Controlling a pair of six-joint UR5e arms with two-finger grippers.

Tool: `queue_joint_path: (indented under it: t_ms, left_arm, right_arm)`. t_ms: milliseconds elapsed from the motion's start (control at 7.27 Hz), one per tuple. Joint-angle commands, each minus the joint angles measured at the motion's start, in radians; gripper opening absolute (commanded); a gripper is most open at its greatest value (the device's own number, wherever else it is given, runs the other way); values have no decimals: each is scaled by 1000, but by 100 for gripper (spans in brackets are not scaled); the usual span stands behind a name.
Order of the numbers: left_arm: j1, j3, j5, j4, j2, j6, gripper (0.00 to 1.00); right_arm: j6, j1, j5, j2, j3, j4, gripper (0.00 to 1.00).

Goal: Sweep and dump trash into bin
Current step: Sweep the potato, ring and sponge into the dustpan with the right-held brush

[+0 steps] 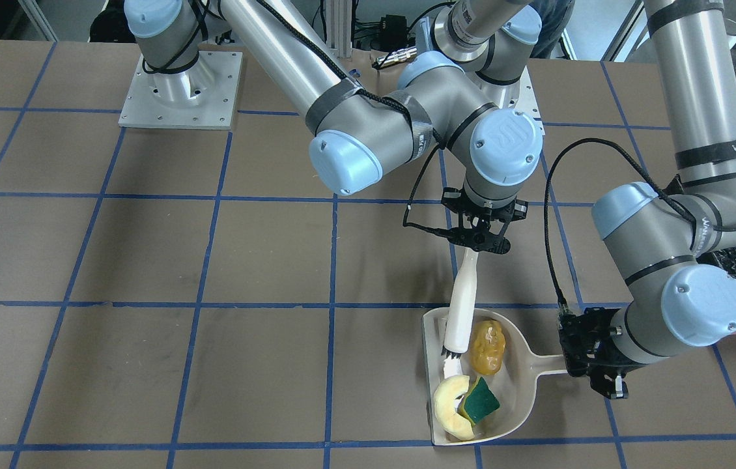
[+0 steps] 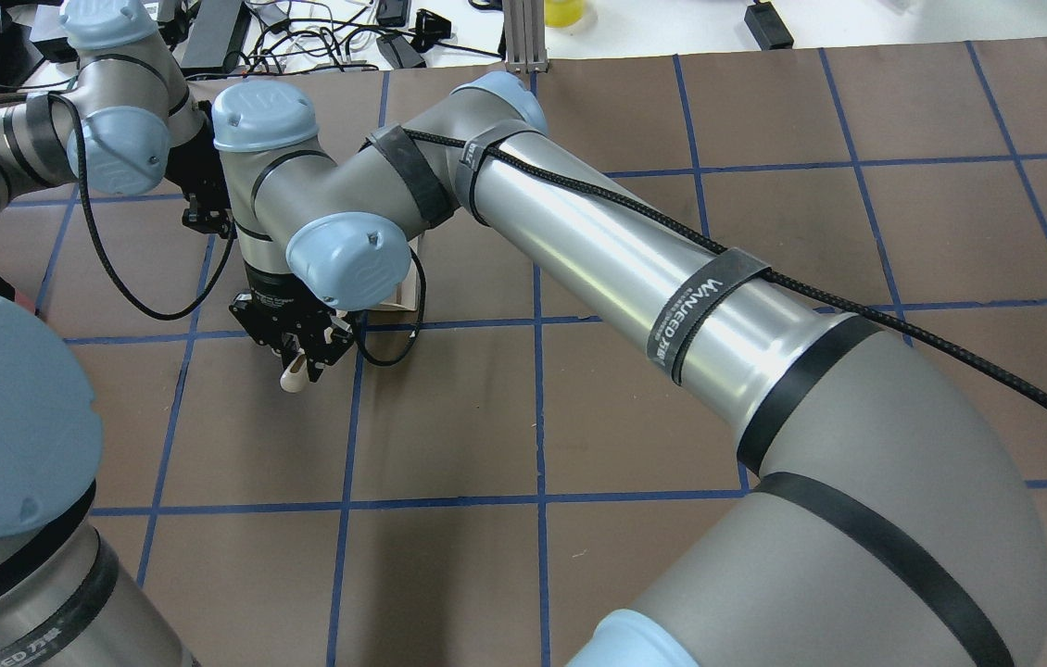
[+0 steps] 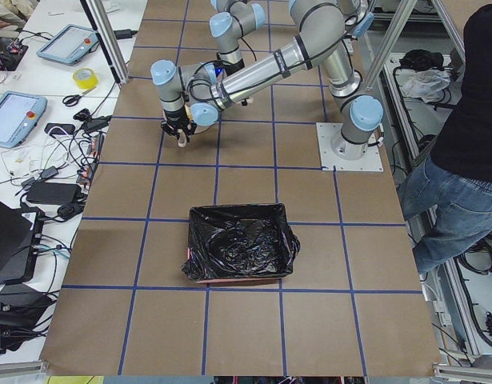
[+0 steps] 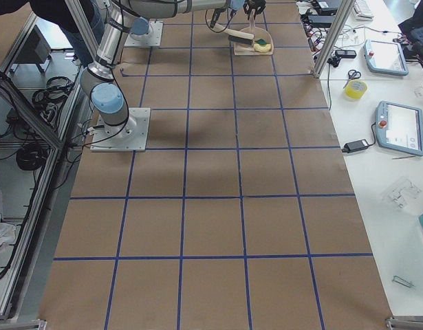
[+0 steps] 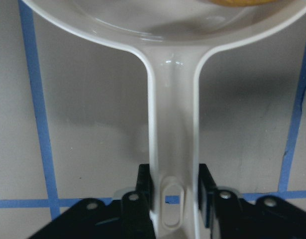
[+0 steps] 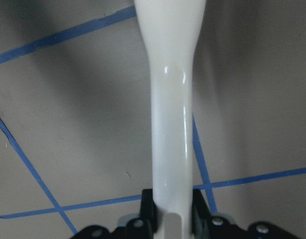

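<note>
Dustpan (image 4: 251,51) at far end, sponge (image 4: 262,45) inside

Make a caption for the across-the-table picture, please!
Right gripper holds a white brush in the dustpan gripped by the left gripper, with orange lump, green sponge and pale slice inside.

Brown blue-gridded table (image 4: 211,172), white side bench (image 4: 384,172)

The dustpan (image 1: 516,391) is smooth, glossy beige plastic, the brush handle (image 1: 462,303) glossy white. The orange lump (image 1: 487,347) shines (almost waxy), while the sponge piece (image 1: 480,402) looks coarse and matt. The bin (image 3: 230,213) has a crinkly, shiny black plastic liner. The desk (image 1: 146,260) is matt brown.
</note>
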State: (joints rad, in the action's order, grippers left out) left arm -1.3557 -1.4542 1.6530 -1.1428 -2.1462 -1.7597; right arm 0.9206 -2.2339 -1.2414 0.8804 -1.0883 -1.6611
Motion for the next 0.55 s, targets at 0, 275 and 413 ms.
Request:
queue_joint_path:
  t_ms: [0, 275, 413]
  left_arm:
    - [3, 0, -10, 0, 0, -1, 0]
    - [23, 0, -101, -1, 5, -27, 0]
    - [36, 3, -114, -2, 8, -33, 0]
  right_arm:
    - [-31, 32, -64, 95, -33, 79, 0]
    - [-215, 180, -183, 231, -167, 153, 0]
    - [-356, 286, -205, 303, -268, 143, 0]
